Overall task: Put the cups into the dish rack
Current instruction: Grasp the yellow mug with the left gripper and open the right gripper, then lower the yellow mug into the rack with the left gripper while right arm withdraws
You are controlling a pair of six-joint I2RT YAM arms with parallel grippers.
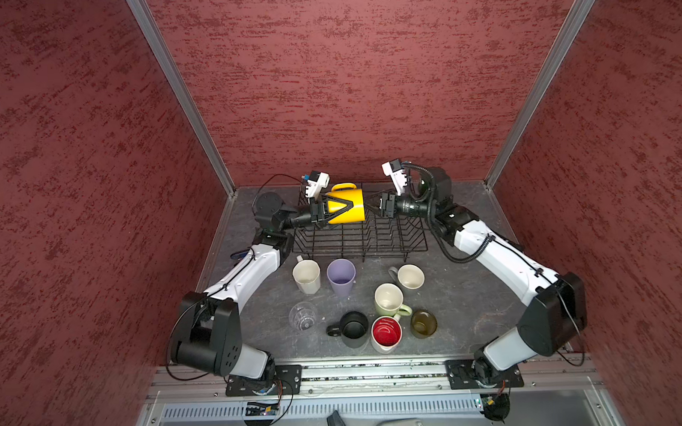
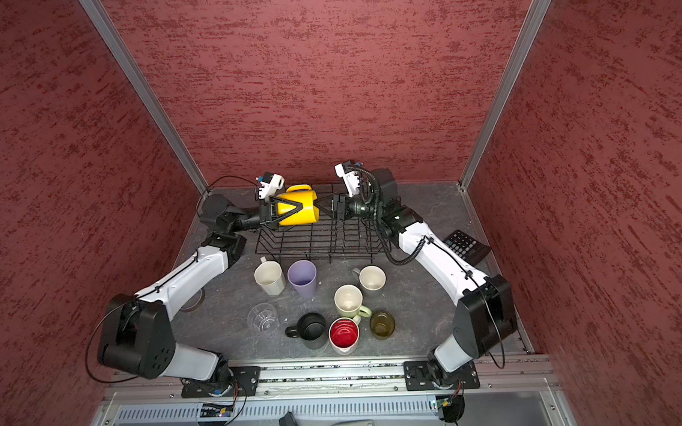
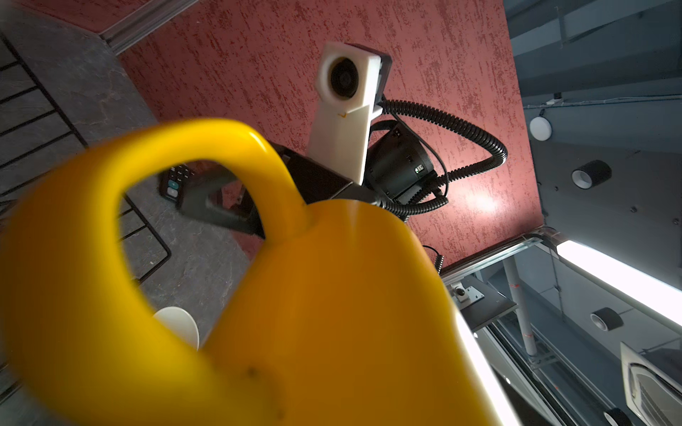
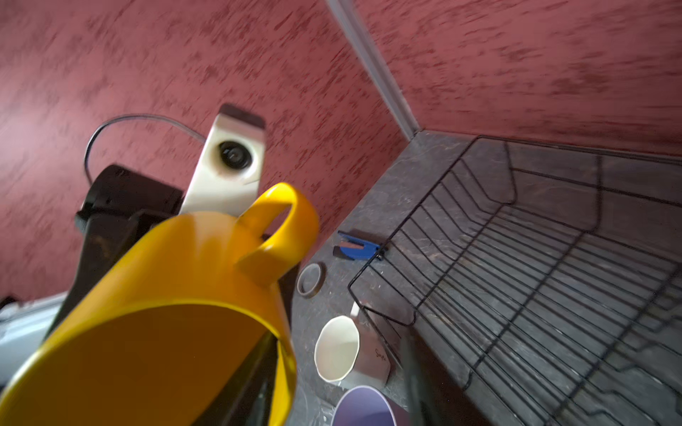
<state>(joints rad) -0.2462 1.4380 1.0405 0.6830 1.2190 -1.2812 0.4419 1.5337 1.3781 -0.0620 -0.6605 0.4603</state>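
Here, seen from above, the left gripper (image 1: 347,210) is clamped across the body of the yellow mug (image 1: 357,216). It holds the mug on its side in the air over the far-left part of the dish rack (image 1: 371,240), with the handle toward the back wall and the mouth facing right. The right gripper (image 1: 372,209) meets that mouth at the rim. In the right wrist view its fingers (image 4: 247,387) stand apart, one inside the mouth and one outside; whether either touches the rim cannot be told.

The rack sits at the back of the table (image 1: 471,295), its far edge near the red back wall and an arm close at each short end. Bare wire floor shows beneath the mug, and upright prongs stand toward the right half.

Eight cups stand upright in a loose cluster before the rack's near edge:
- **Nearest the rack:** white faceted mug (image 1: 306,275) and lilac tumbler (image 1: 341,277) just beside each other, with the grey mug (image 1: 410,277) to the right.
- **Middle:** pale green mug (image 1: 389,300).
- **Front row:** clear glass (image 1: 303,316), black mug (image 1: 353,326), white red-inside mug (image 1: 386,333) and olive-brown glass (image 1: 424,323).

Open table lies on both sides of the cluster — between it and each forearm. A black calculator (image 2: 465,245) lies near the right wall.
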